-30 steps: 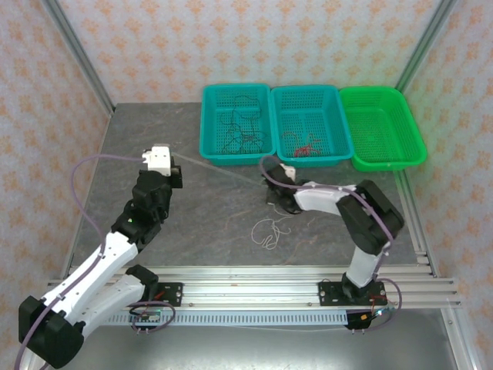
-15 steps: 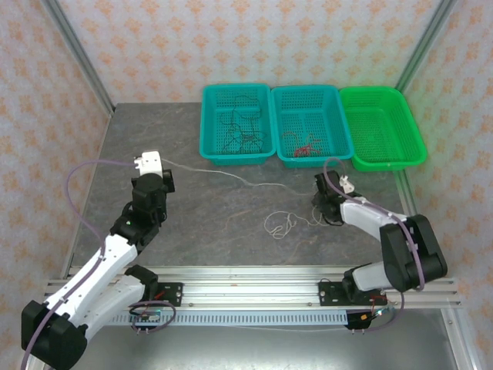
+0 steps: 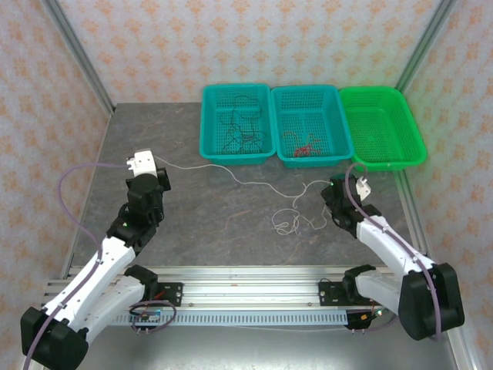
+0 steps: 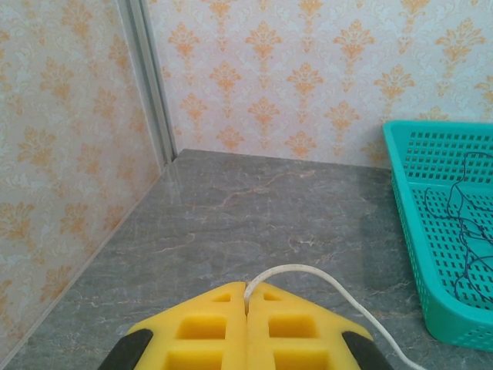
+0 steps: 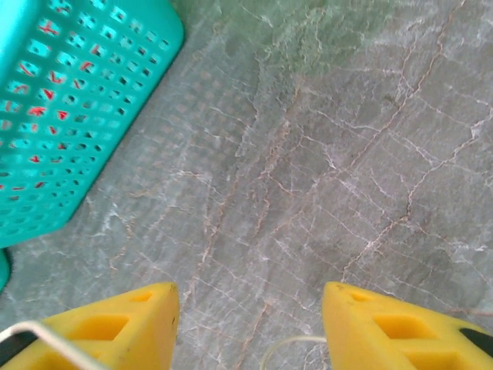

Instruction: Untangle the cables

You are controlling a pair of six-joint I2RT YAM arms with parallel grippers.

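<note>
- Left gripper (image 4: 246, 294): yellow pads pressed together with no gap. The white cable (image 3: 287, 223) comes out from between the tips, so it is clamped on that cable's end.
- In the top view this gripper sits over the left part of the table (image 3: 192, 231), in front of and to the left of the left teal basket (image 3: 209, 127).
- White cable, run: from the left gripper it goes rightward across the table, passing just in front of the two teal baskets, to the area beside the right gripper (image 3: 332, 191).
- White cable, rest: it gathers in a small loose tangle of loops on the table, in front of the middle teal basket (image 3: 340, 132) and just left of the right gripper.
- Right gripper: fingers well apart, only table and a short curve of white cable between them, nothing gripped.
- Right wrist view: a strand of white cable crosses the bottom-left corner at the left finger (image 5: 115, 327). I cannot tell whether they touch. Another short curve lies on the table at the bottom edge between the fingers.
- Black cable (image 3: 240, 132): looped inside the left teal basket.
- Red cable (image 3: 304, 145): bunched inside the middle teal basket, toward its near wall.
- Green basket (image 3: 412, 135): rightmost of the row, touching the middle basket.
</note>
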